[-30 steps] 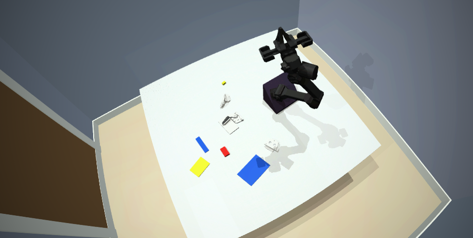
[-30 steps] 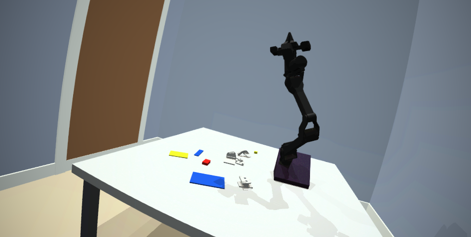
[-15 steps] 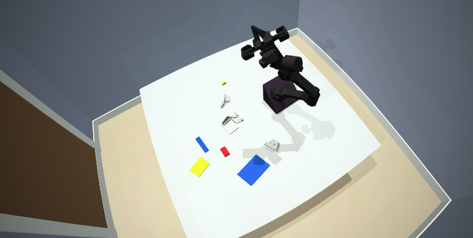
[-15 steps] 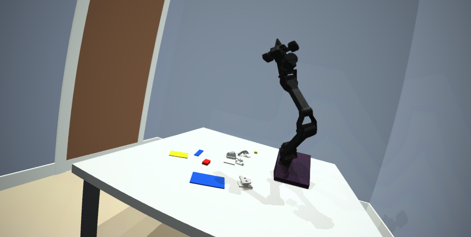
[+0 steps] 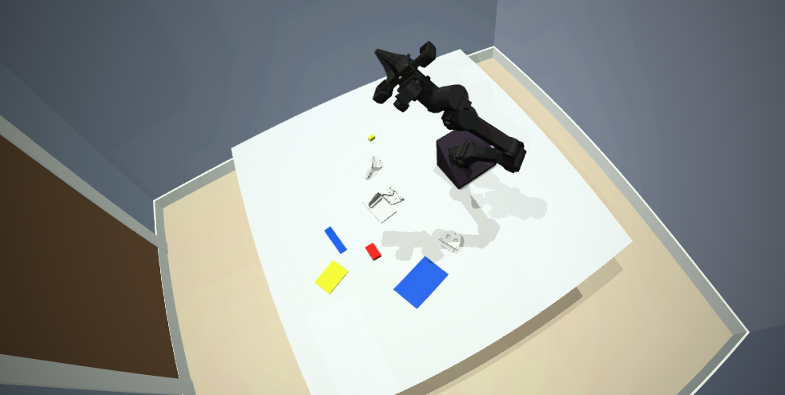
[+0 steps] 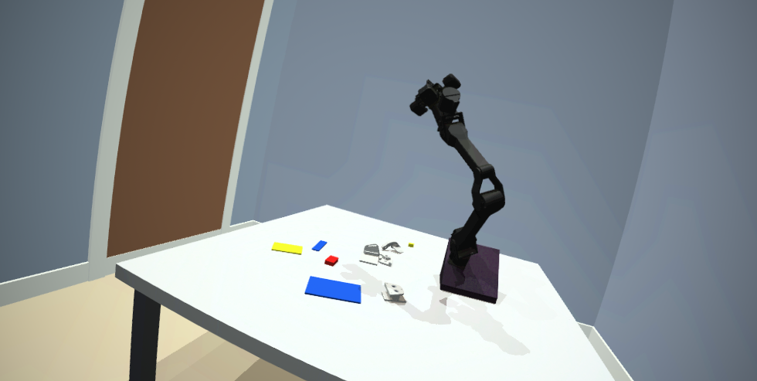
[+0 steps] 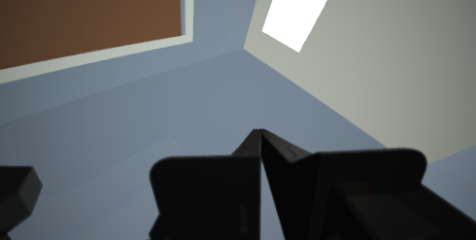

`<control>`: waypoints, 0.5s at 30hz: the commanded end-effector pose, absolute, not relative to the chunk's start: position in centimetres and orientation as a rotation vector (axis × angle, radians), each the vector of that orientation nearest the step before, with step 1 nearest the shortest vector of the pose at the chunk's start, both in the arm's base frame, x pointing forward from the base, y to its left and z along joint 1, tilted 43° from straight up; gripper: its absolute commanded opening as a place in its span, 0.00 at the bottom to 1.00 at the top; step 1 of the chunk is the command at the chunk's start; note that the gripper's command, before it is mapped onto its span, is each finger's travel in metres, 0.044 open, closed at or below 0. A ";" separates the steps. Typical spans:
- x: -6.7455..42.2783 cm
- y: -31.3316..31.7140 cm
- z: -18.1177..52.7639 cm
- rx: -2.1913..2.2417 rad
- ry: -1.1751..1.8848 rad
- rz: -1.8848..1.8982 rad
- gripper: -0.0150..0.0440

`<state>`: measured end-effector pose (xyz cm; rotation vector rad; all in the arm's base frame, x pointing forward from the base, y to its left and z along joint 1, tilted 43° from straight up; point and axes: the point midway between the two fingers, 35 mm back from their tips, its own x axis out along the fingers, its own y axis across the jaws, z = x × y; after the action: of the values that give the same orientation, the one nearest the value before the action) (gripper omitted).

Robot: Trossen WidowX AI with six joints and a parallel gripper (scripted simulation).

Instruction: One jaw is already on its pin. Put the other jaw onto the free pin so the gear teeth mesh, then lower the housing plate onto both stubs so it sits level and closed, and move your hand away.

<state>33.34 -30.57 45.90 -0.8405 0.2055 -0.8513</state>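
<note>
The gripper [image 5: 376,51] [image 7: 258,134] is shut, its fingertips meeting — nothing between them. Behind the fingers, the black arm [image 5: 491,130] [image 6: 468,150] bends at its joints — wrist [image 5: 425,90] raised, base end well below the fingers.

Before you, the white desk [image 5: 340,337] [image 6: 222,293] looks smooth and matt to its edges; your arm [image 5: 491,130] [image 6: 468,150] looks like dark plastic, faintly glossy.
</note>
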 end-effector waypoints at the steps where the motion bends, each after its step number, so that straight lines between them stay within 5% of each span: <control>1: 35.0 -31.1 42.7 -0.842 0.293 -0.792 0.25; 15: 39.0 -31.0 34.3 -0.860 0.499 -0.562 0.25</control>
<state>37.96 -31.01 36.83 -0.8561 0.4437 -0.6263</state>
